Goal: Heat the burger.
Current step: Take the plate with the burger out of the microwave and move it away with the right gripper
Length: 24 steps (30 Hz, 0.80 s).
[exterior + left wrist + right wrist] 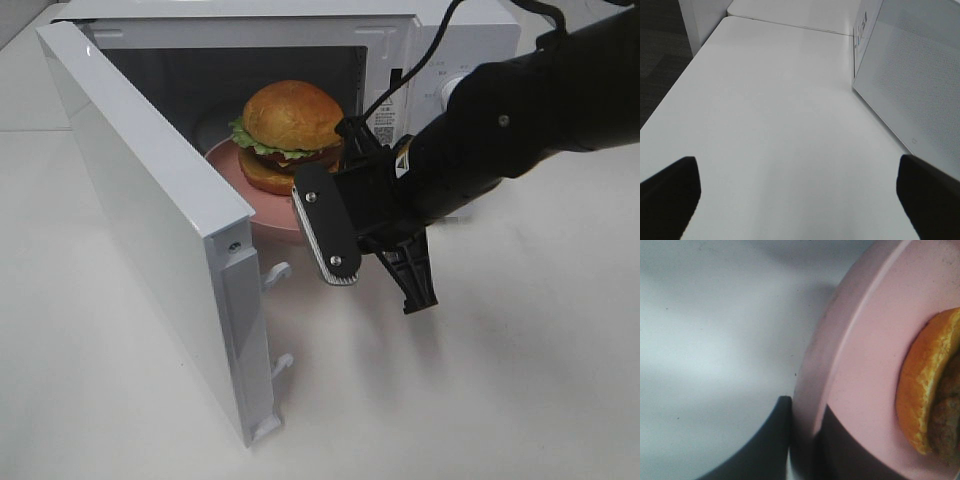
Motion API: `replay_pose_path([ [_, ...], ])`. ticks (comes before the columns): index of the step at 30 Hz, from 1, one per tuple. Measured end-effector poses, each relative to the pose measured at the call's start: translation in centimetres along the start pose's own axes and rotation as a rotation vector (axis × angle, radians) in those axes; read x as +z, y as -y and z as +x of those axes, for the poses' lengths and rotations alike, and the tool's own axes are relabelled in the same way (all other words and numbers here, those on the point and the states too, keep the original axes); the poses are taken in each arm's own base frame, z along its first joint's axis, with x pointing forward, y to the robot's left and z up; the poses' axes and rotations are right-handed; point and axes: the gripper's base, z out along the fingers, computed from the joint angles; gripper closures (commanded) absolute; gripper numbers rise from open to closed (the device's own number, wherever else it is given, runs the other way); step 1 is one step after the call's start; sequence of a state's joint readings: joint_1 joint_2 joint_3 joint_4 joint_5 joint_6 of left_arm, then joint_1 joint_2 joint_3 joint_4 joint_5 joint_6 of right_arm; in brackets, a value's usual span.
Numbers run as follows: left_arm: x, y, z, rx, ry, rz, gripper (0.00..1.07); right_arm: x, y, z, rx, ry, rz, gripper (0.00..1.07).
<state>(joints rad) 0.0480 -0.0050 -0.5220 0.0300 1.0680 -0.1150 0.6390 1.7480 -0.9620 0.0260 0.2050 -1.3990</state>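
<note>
Nearest the camera: the microwave door point(170, 230) is swinging wide open toward the front, hinged on the left, two latch hooks showing on its free edge.

Next in: my right gripper point(345, 215) is reaching into the doorway. The right wrist view is showing its two dark fingers point(765, 445) pinching the rim of the pink plate point(860, 365), one on each side of the edge, so I am recording the jaws as clenched on the plate. My left gripper point(800, 195) is hanging over bare white table point(770, 125) beside the microwave's side wall, fingers spread wide, gripping nothing.

Further in: the burger point(290, 135) is sitting upright on the plate, inside the microwave point(300, 40) cavity, near the front opening. The plate's front edge is sticking out past the door sill; I cannot tell whether it is resting on the floor.

Handling judgement: the burger is looking light, soft and stacked in loose layers, with glossy buns that would probably slip or squash under a direct pinch. I am therefore judging the stiff plate rim the right place to hold, keeping the plate level so the burger is not sliding.

Count: one burger, one plate, one microwave, one door, two grippers.
</note>
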Motion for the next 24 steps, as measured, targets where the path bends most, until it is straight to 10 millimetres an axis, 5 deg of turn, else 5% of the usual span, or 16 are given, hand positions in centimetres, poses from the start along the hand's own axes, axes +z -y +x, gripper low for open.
replay_pose_path([
  [24, 0.0, 0.0, 0.0, 0.0, 0.0, 0.0, 0.06, -6.5, -4.9, 1.2, 0.006, 0.003, 0.094, 1.07],
])
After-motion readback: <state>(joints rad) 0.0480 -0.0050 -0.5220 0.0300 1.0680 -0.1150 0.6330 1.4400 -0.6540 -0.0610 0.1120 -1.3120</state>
